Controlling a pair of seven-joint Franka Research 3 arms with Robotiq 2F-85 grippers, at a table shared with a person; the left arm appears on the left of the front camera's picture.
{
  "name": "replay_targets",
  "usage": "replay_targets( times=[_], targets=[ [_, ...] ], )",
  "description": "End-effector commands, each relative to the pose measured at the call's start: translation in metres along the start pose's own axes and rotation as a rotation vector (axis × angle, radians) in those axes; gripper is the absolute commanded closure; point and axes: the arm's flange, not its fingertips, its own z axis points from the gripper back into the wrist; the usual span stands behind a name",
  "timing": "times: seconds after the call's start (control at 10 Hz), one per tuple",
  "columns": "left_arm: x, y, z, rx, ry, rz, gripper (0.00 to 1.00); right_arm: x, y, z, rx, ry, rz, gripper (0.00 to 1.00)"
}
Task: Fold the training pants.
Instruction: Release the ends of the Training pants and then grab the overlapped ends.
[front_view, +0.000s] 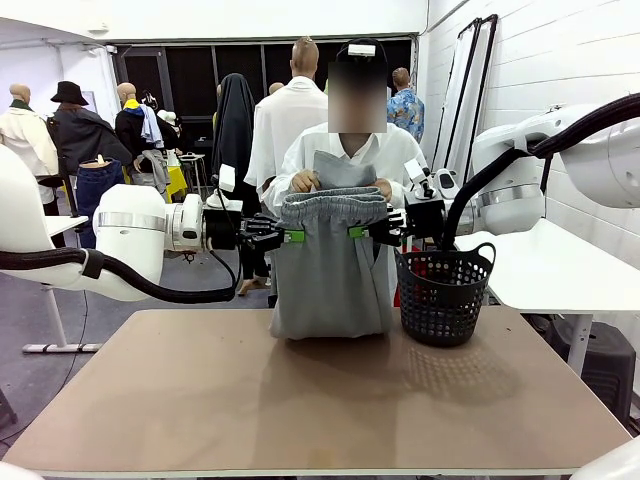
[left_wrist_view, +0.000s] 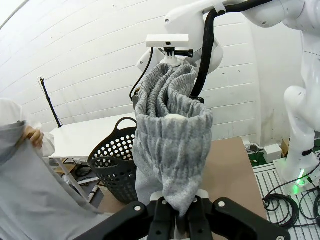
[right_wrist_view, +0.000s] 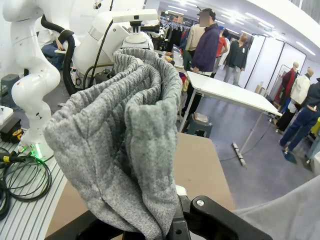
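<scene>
There is one pair of grey training pants (front_view: 330, 275), two pincers, one black basket (front_view: 445, 292), one person with two hands, and one bench (front_view: 200, 400).

From the front, the left pincer (front_view: 291, 236) is clenched on the left end of the gathered waistband. The right pincer (front_view: 357, 232) is clenched on the right end. The pants hang between them, with the lower end bunched on the far side of the bench. Behind the waistband the person's hands (front_view: 303, 181) hold up a piece of grey cloth. Whether that cloth is part of the pants I cannot tell.

The basket stands on the bench just right of the pants, and a white table (front_view: 540, 265) stands farther right.

The left wrist view adds what the front hides: the waistband is gathered in deep folds running away towards the right arm, with the basket beside it. The right wrist view shows the same folds from the other end. It also shows cables (right_wrist_view: 25, 175) on the floor and several dressed mannequins standing far off.
</scene>
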Motion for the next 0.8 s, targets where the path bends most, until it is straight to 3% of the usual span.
replay_targets(
  times=[0.0, 0.7],
  targets=[
    [0.0007, -0.004, -0.0014, 0.014, -0.023, -0.017, 1.0, 0.002, 0.0009, -0.0006, 0.01, -0.008, 0.001, 1.0],
    [0.0007, -0.004, -0.0014, 0.014, -0.023, -0.017, 1.0, 0.002, 0.0009, -0.0006, 0.01, -0.008, 0.001, 1.0]
  ],
)
